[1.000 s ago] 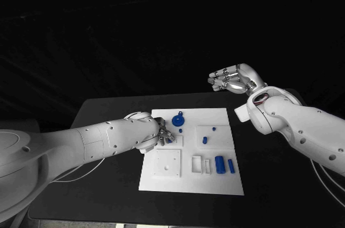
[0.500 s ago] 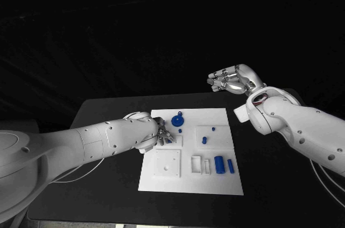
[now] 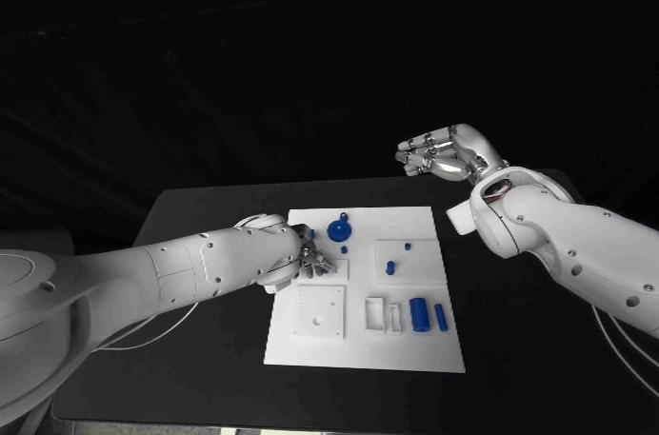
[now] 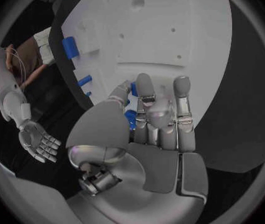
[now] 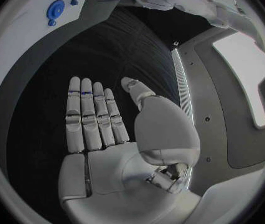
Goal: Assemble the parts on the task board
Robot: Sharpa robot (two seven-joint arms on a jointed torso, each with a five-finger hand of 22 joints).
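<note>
While my left hand (image 3: pixel 305 256) sits low over the left edge of the task board (image 3: pixel 412 349), just left of centre in the head view, I judge the step in hand to be a pick or a seating of one of the small parts there. In the left wrist view its fingers (image 4: pixel 146 100) are stretched over the white board with a bit of blue (image 4: pixel 131 118) showing beside the thumb; I cannot tell whether that piece is held or merely lies under the hand.

The round blue part (image 3: pixel 339 230) stands near the board's upper edge, just right of my left hand. Two small blue pieces (image 3: pixel 391 266) sit in the middle, and two blue cylinders (image 3: pixel 419 312) lie side by side toward the lower right.

My right hand (image 3: pixel 447 152) is raised in the upper right of the frame, well apart from the board, fingers half curled and holding nothing.

Next I would want a sure pinch on that blue piece and careful alignment with its socket before pressing.
</note>
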